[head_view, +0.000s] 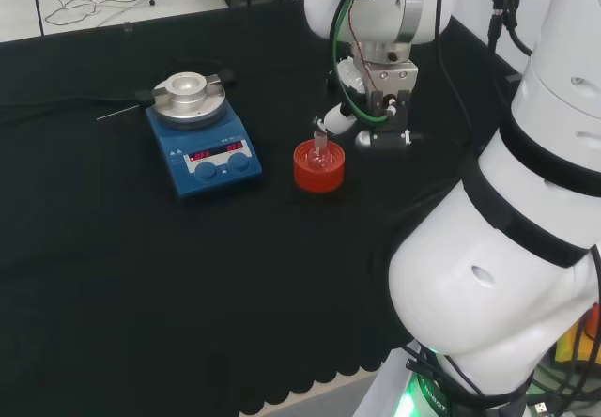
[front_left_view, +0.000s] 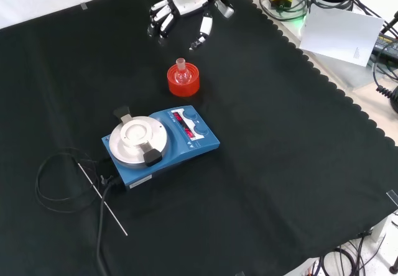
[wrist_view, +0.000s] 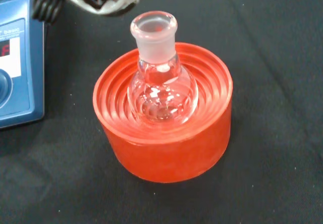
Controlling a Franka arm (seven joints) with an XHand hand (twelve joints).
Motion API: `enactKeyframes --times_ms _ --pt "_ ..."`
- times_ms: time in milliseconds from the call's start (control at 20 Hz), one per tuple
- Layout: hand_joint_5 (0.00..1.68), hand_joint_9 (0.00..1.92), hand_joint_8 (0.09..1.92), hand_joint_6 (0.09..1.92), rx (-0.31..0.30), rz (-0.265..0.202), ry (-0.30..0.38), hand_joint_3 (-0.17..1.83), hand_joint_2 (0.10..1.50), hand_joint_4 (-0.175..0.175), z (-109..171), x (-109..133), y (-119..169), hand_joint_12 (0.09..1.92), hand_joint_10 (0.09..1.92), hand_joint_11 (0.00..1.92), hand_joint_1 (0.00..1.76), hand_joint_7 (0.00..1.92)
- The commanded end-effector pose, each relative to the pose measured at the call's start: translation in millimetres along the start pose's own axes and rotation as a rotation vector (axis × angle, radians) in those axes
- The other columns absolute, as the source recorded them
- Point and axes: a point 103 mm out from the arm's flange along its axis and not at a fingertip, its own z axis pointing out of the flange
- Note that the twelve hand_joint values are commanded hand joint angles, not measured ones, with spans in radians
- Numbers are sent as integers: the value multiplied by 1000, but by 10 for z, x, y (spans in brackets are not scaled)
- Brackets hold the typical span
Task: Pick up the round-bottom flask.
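Clear glass, the small round-bottom flask [wrist_view: 162, 85] sits upright in a red ribbed ring stand [front_left_view: 183, 81], its short neck pointing straight up. In the front view the hand [front_left_view: 185, 9] hovers beyond the stand, fingers spread and grasping nothing. A blue hotplate stirrer [front_left_view: 163, 144] stands on the stand's nearer side.

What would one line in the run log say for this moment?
hand: open, apart from flask | round-bottom flask: upright in red ribbed stand | pickup: not yet done
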Motion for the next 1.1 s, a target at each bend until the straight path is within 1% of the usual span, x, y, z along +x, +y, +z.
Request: enactKeyframes --times_ms 50,150,550,850,1100 --pt "623 375 660 556 28 -1 66 663 623 -62 471 46 20 1410 697 0 904 170" --pt "623 376 660 559 27 -4 75 663 622 -62 474 11 24 1411 697 0 904 170" --pt "629 381 664 576 4 -24 72 664 619 -65 517 44 15 1415 698 0 905 179" --pt "626 386 667 586 11 -24 70 664 614 -66 588 61 31 1417 699 0 909 184" --pt "629 389 669 599 -13 -17 63 665 609 -65 620 30 58 1422 699 0 914 188"
